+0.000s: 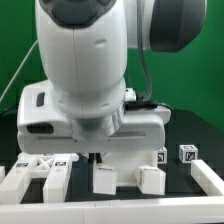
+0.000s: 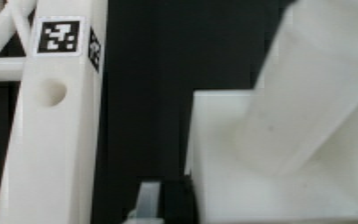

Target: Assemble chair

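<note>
The robot arm (image 1: 85,60) looked like glossy white plastic. Below it, the chair parts (image 1: 105,178) were matte, smooth white plastic on a black, dull desk (image 1: 125,190).

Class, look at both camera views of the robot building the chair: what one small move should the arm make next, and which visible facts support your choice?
Probably a short move down, perhaps to set a part in place. The arm sits low over the white chair parts and partly hides them in the exterior view. In the wrist view, a tagged post and a white block loom close and blurred, so whether the fingers hold anything cannot be told.
</note>
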You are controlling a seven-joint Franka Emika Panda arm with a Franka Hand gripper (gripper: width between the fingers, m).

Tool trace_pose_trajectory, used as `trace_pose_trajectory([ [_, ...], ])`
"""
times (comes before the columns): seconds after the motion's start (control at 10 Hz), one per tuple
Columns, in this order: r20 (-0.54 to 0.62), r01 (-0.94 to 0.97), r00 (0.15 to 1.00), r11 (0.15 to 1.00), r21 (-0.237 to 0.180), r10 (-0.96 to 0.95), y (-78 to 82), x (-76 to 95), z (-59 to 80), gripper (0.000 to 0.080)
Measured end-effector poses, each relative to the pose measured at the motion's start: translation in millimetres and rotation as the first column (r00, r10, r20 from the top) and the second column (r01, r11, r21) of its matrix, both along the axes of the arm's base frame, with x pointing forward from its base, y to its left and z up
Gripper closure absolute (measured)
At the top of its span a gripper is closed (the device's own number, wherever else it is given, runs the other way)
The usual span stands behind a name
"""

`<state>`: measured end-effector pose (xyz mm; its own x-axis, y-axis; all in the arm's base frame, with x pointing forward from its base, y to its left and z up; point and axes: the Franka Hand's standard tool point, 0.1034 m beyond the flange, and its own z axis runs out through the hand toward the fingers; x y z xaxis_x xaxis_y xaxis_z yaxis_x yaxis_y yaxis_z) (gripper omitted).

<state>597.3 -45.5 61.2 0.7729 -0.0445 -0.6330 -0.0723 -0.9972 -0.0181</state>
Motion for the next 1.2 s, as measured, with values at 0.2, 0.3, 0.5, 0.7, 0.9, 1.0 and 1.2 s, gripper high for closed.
trace_pose_trajectory([
  [0.2, -0.036, 0.02, 0.999, 1.0, 0.0, -0.02, -9.1, -9.5, -7.7, 0.0763],
  [0.3, -0.04, 0.027, 0.999, 1.0, 0.0, -0.027, -13.2, -11.0, -9.1, 0.0763],
  [0.5, -0.055, 0.034, 0.998, 0.999, 0.004, -0.034, -17.5, -17.8, -13.4, 0.0763],
  [0.7, -0.06, 0.037, 0.997, 0.999, 0.004, -0.037, -17.1, -22.7, -20.9, 0.0763],
  [0.9, -0.061, 0.029, 0.998, 1.0, 0.012, -0.028, -9.2, -23.5, -24.1, 0.0765],
  [1.0, -0.058, 0.031, 0.998, 0.999, 0.009, -0.031, -5.5, -22.4, -24.6, 0.0765],
  [1.2, -0.062, 0.037, 0.997, 0.999, 0.006, -0.037, 0.7, -22.7, -26.8, 0.0765],
])
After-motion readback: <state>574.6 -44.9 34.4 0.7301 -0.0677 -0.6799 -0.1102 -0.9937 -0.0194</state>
